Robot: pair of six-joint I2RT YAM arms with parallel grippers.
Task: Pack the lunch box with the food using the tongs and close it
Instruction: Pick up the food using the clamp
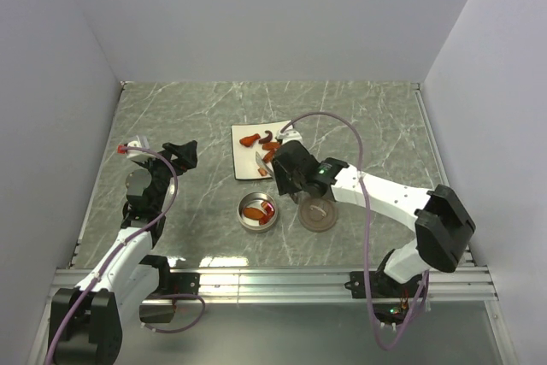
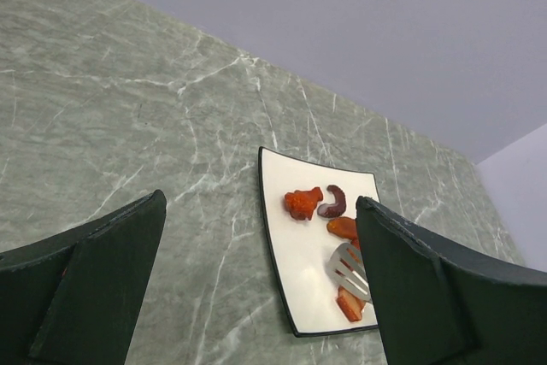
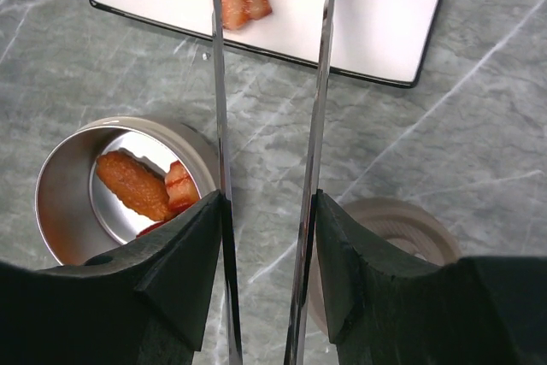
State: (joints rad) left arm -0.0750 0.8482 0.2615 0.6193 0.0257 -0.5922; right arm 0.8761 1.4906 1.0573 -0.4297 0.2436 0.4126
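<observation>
While the right gripper (image 3: 267,211) clamps one pair of tongs (image 2: 346,267), tips over the one white plate (image 1: 244,164), the left gripper (image 1: 182,154) gapes wide and empty, well left of the plate. One tin (image 3: 60,194) just off the plate's near edge holds three food pieces (image 3: 132,185). One lid (image 3: 402,224) lies off the tin, also on the plate's near side. At least four pieces lie on the plate.

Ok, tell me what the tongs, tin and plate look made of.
Tongs: polished metal, likely steel; thin shiny silver arms.
Tin: brushed silver metal; dull sheen on its wall.
Plate: glossy white with a dark rim; ceramic or plastic, cannot tell.
</observation>
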